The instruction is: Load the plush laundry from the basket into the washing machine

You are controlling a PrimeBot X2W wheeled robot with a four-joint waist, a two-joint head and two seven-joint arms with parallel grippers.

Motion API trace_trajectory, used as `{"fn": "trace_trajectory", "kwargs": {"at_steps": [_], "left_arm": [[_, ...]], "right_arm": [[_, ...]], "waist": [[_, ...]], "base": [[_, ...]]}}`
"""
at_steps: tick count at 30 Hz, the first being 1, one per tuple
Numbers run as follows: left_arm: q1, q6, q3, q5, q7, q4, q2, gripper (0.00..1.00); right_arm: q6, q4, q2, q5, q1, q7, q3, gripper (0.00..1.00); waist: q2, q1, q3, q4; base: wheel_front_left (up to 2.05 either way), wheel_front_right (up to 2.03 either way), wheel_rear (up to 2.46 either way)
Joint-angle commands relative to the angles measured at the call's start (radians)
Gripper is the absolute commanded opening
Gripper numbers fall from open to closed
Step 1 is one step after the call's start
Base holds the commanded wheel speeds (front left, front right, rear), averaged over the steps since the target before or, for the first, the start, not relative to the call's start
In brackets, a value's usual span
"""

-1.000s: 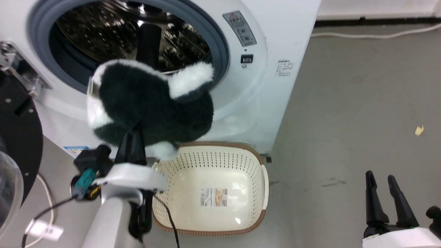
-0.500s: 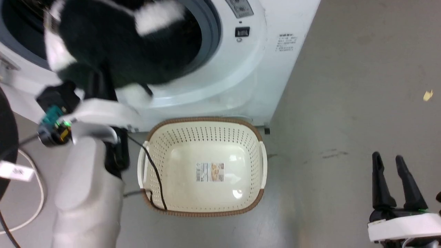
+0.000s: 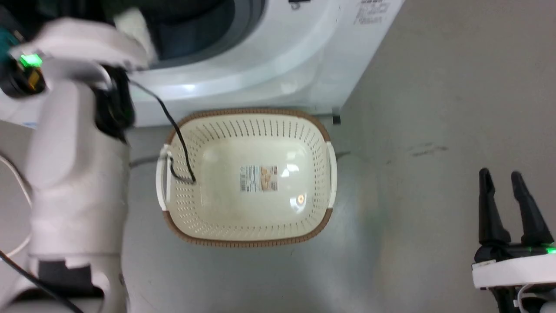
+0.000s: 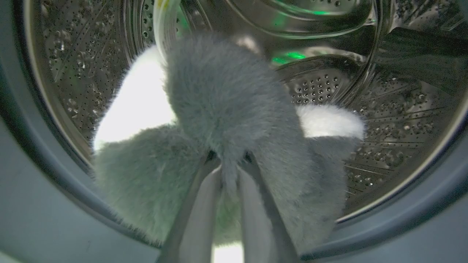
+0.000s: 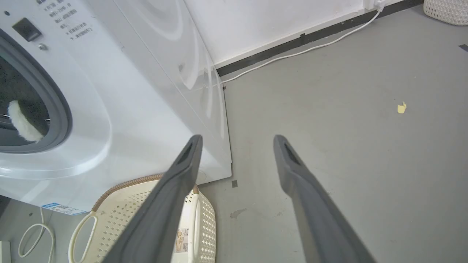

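Observation:
My left gripper (image 4: 229, 160) is shut on the plush laundry (image 4: 226, 109), a dark furry bulk with white patches. It hangs in the round port of the washing machine (image 3: 260, 65), with the shiny perforated drum (image 4: 384, 109) behind it. In the head view my pale left arm (image 3: 74, 130) reaches up into the port, where a white tuft of the plush laundry (image 3: 132, 24) shows. The basket (image 3: 243, 242) stands on the floor before the washer, holding only its label sticker. My right gripper (image 3: 500, 176) stands open at the lower right, with nothing between its fingers (image 5: 175, 190).
A black cable (image 3: 178, 134) from my left arm droops over the basket's left rim. A white cord (image 5: 292, 54) runs along the wall's foot. A yellow scrap (image 5: 401, 107) lies on the grey floor, and a white perforated item (image 5: 446, 9) sits far off.
My left arm has carried the plush laundry from in front of the washer door into the port. The head camera has tilted down. My right gripper stays open.

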Motion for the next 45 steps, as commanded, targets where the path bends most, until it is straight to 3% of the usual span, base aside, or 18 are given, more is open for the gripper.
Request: {"fn": "trace_trajectory", "kwargs": {"at_steps": [1,18,34,35,36,45], "left_arm": [[-0.03,0.002,0.006,-0.005,-0.001,-0.003,0.009,0.0],[-0.363,0.037,0.02,-0.013,0.09,0.001,0.1,0.0],[-0.481,0.037,-0.004,-0.013,0.122,0.116,0.131,0.0],[-0.485,0.04,0.0,-0.018,0.121,0.125,0.13,0.26],[-0.487,0.038,-0.002,-0.019,0.126,0.136,0.131,0.99],[-0.484,-0.008,-0.051,0.001,0.108,0.21,0.14,1.0]], "right_arm": [[-0.001,-0.01,0.001,-0.005,-0.016,0.001,-0.003,1.0],[-0.001,-0.074,-0.031,0.011,-0.026,-0.011,-0.006,1.0],[-0.001,-0.079,-0.037,0.016,-0.012,-0.024,-0.013,1.0],[-0.001,-0.078,-0.038,0.016,-0.013,-0.024,-0.014,1.0],[-0.001,-0.077,-0.038,0.016,-0.014,-0.024,-0.015,1.0],[-0.001,-0.068,-0.041,0.013,-0.026,-0.026,-0.01,1.0]], "waist": [[0.0,-0.0001,0.042,-0.007],[0.0,-0.0001,0.24,-0.039],[0.0,-0.0001,0.304,-0.045],[0.0,-0.0001,0.304,-0.045],[0.0,-0.0001,0.304,-0.045],[0.0,-0.0001,0.27,-0.028]], "base": [[0.0,0.0,0.0],[0.0,0.0,0.0],[0.0,0.0,0.0],[0.0,0.0,0.0],[0.0,0.0,0.0],[0.0,0.0,0.0]]}}
